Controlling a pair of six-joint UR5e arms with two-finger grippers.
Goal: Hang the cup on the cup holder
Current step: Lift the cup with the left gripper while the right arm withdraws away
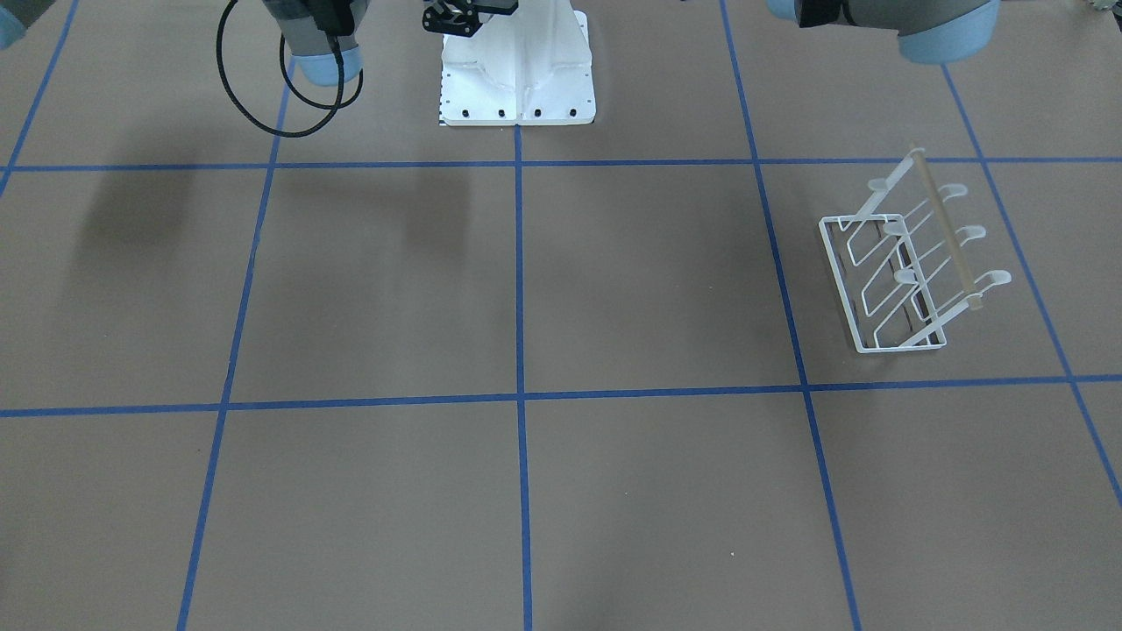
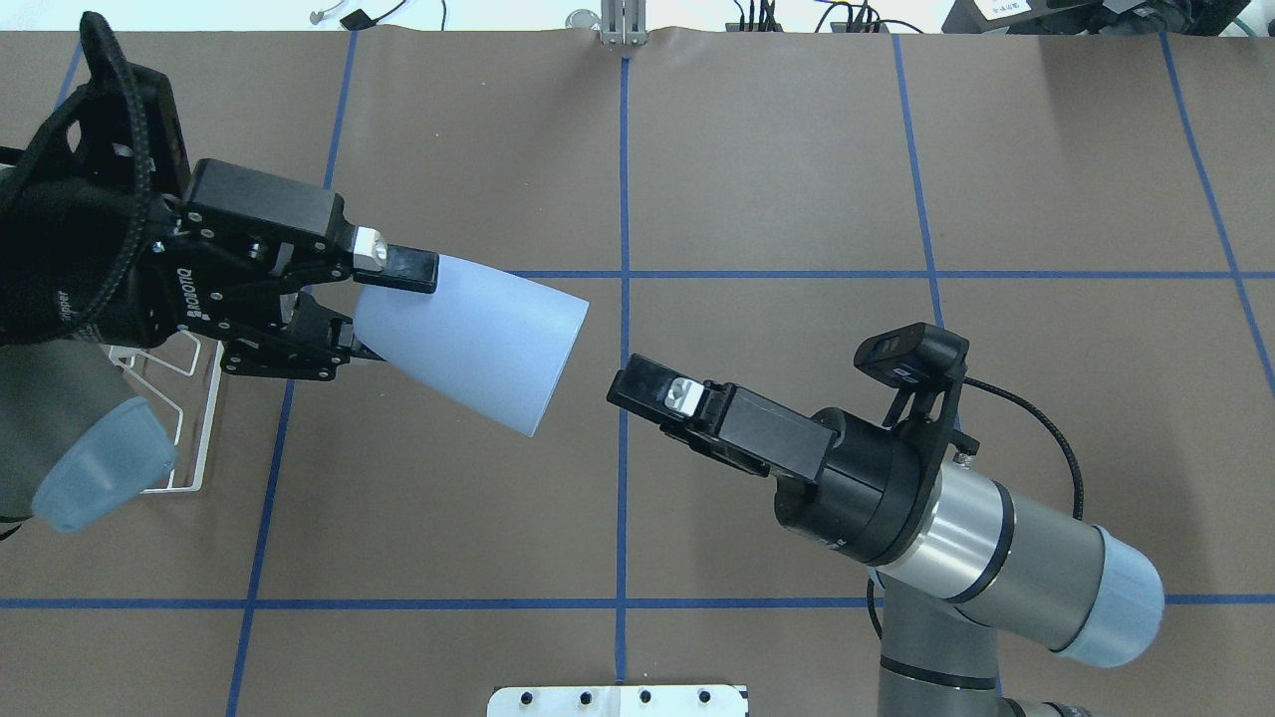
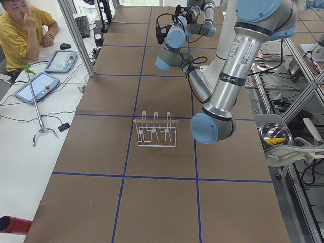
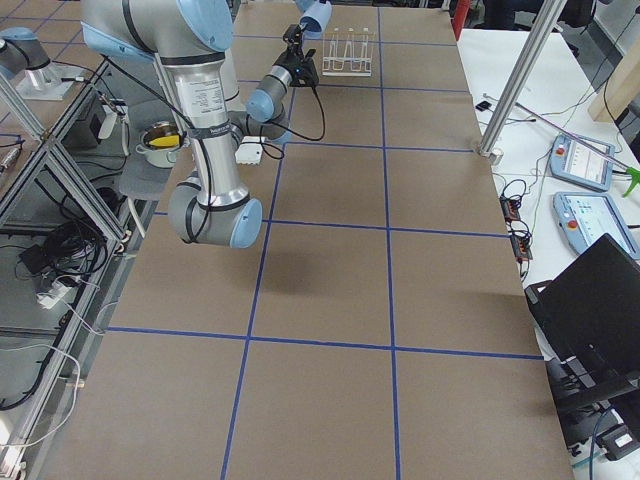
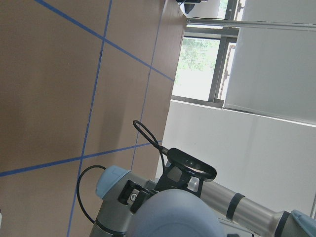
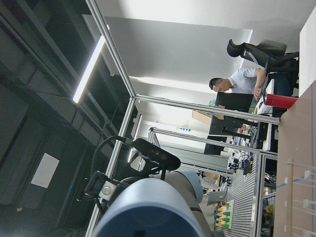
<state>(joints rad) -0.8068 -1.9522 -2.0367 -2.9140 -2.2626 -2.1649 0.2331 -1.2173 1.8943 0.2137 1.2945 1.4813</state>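
The light blue cup (image 2: 468,339) hangs in the air on its side, mouth toward the table's middle. My left gripper (image 2: 383,309) is shut on its narrow end, one finger on each side. In the left wrist view the cup (image 5: 177,215) fills the bottom edge. My right gripper (image 2: 637,388) points at the cup's mouth from a short gap away, touching nothing. Its fingers overlap in the overhead view, but it is open. The white wire cup holder (image 1: 948,232) stands on the table on my left. It lies under my left arm, and only part of the cup holder (image 2: 211,418) shows from above.
The white robot base plate (image 1: 517,88) sits at my edge of the table. Blue tape lines divide the brown surface into squares. A person (image 3: 20,25) sits at a side desk with tablets. A metal bowl (image 3: 276,134) rests on a shelf beside the table.
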